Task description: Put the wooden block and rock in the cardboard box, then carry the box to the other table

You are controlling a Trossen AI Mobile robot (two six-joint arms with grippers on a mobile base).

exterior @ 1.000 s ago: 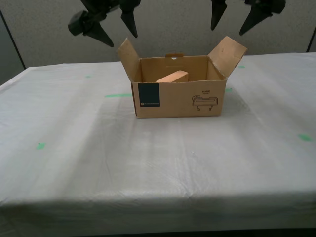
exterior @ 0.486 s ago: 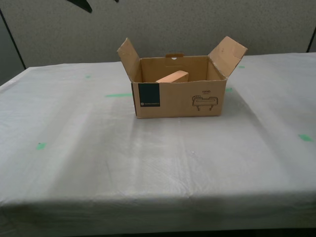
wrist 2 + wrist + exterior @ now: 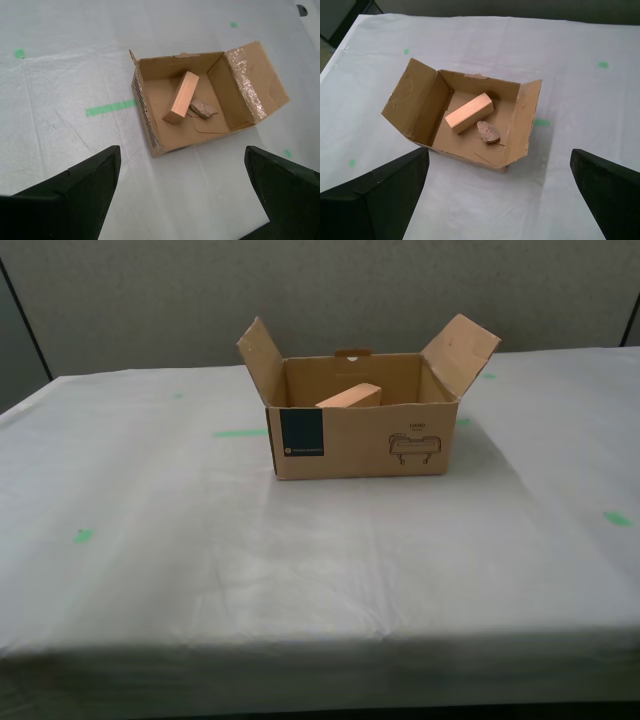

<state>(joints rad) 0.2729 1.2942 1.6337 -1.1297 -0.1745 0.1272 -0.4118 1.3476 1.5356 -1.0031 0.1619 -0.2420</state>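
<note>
The cardboard box (image 3: pixel 350 448) stands open on the other table (image 3: pixel 300 560), its side flaps spread. The wooden block (image 3: pixel 350 396) leans inside it; in the exterior view the rock is hidden by the box wall. From above, the wooden block (image 3: pixel 181 97) lies slanted on the box floor with the rock (image 3: pixel 202 108) touching its side. My second gripper (image 3: pixel 181 149) hangs open, high over the cardboard box (image 3: pixel 255 80). My first gripper (image 3: pixel 499 151) is open too, well above the cardboard box (image 3: pixel 415 102), the wooden block (image 3: pixel 469 113) and the rock (image 3: pixel 488 131). Neither arm shows in the exterior view.
Green tape marks (image 3: pixel 240 432) dot the wrinkled pale sheet around the box. A grey partition wall (image 3: pixel 400 290) rises behind the table. The table's front edge (image 3: pixel 320 655) runs across the exterior view's bottom.
Both grippers, which hung over the box's flaps a second ago, have risen out of the exterior view's top. The box and its contents have not moved.
</note>
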